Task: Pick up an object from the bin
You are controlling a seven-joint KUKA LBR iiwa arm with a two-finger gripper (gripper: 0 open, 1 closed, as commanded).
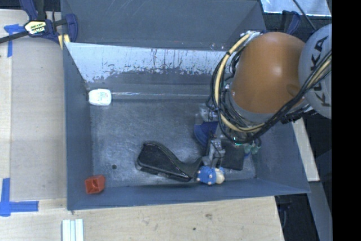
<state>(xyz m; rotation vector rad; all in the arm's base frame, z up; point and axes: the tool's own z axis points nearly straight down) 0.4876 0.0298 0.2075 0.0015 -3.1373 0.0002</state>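
Camera view showed the gripper (217, 150) low in the near right corner of the grey metal bin (79, 121), under the arm's round orange cover (265, 79). Whether the gripper was open or shut I could not tell, because the black cables (223, 82) and the cover hid too much.

Nearest to it lay a small round blue-and-yellow toy (210, 176), close against the near wall, and my guess was that this was the one to pick. A dark blue scrap (202, 132) sat just beside the gripper. A flat black wedge-shaped pad (162, 162) pointed its thin end at the toy.

These things were crowded together, so a grab could go wrong: the gripper might bump the wall, push the toy away, or catch the pad too. (A white rounded block (100, 97) and a little red cube (95, 184) lay well apart, on the left.)

The arm came in from the right and bent steeply down, with its wrist aimed at the bin's floor.
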